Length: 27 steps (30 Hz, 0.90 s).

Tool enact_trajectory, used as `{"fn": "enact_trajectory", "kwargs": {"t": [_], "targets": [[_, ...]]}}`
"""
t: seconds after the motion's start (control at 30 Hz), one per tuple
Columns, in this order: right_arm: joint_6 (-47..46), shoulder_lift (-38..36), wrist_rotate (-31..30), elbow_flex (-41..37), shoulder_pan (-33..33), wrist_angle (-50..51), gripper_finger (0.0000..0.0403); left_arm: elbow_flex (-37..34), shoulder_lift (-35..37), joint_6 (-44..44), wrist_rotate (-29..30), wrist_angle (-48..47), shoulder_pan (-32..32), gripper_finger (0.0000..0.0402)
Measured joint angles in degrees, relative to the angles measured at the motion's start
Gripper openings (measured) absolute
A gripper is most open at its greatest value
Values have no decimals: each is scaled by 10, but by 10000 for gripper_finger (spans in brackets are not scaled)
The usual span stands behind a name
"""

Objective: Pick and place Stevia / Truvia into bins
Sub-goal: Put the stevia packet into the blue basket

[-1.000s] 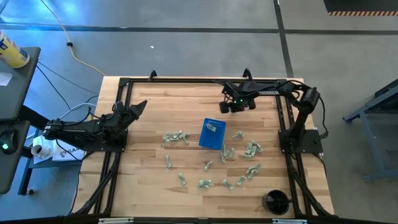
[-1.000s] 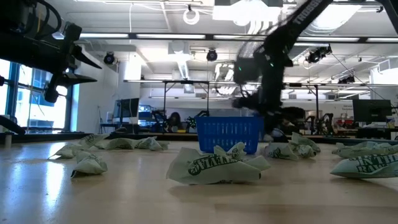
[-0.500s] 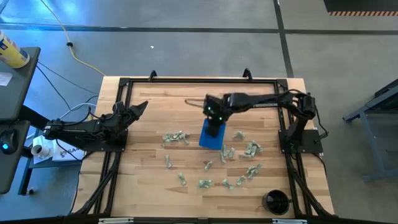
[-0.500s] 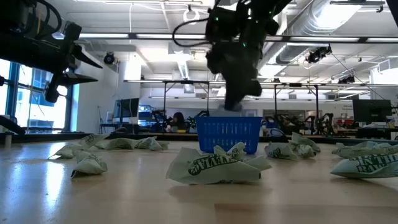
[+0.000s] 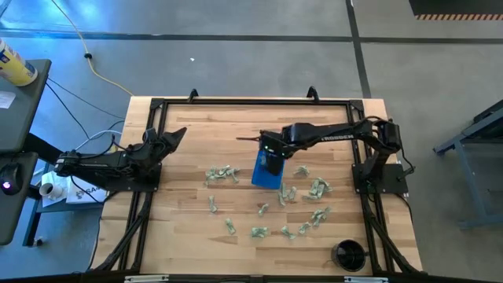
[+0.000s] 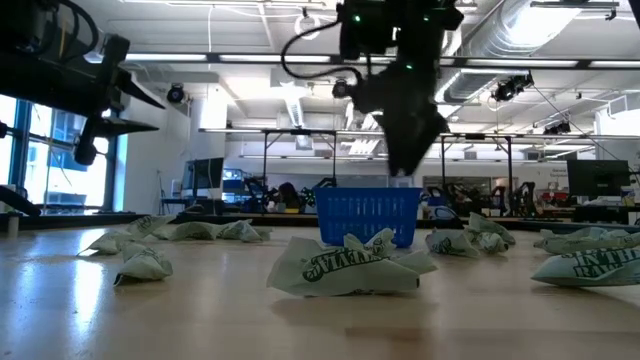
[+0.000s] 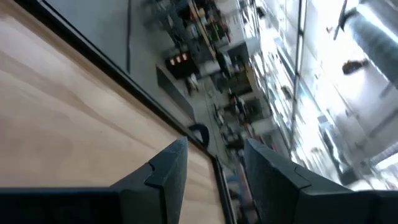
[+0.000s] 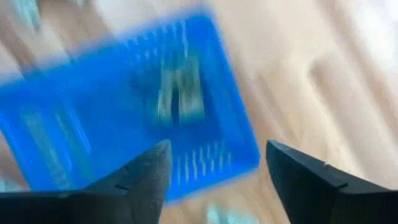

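- Dark fingers of the right gripper (image 8: 214, 180) stand spread apart with nothing between them; I read it as empty, poised directly above the blue bin (image 8: 124, 118).
- Inside the bin, in the right wrist view, a pale sachet (image 8: 180, 93) lies blurred on the floor of the tray; I cannot tell its exact lie.
- From above, the right gripper (image 5: 271, 149) hangs over the far end of the blue bin (image 5: 267, 174), the arm reaching in from the right side of the table (image 5: 196, 126).
- Loose sachets (image 5: 318, 189) lie scattered on the wood around the bin, the thickest cluster toward the right arm's base, a smaller group (image 5: 222, 174) on the bin's other side.
- My judgement: the next pick turns on the right-hand cluster, which lies between bin and right arm, so that arm is the nearer.
- The left gripper (image 5: 174, 135) waits at the table's left edge, fingers parted and holding nothing, well apart from every sachet.
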State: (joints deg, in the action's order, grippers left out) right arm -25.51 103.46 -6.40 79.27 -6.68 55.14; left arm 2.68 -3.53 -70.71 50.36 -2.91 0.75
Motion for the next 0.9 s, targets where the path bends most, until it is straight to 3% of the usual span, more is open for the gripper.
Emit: {"fn": "enact_trajectory", "kwargs": {"t": [0.13,0.3,0.6,0.9], "targets": [[20,0,-14,-30,2,78,276,0,0,14,-22,1,0,195],[60,-34,-15,-98,20,71,269,0,0,31,-47,2,0,195],[26,-162,13,-271,28,-53,254,0,0,50,-63,3,0,195],[75,-182,24,-347,26,-185,241,0,0,64,-59,2,0,195]]}}
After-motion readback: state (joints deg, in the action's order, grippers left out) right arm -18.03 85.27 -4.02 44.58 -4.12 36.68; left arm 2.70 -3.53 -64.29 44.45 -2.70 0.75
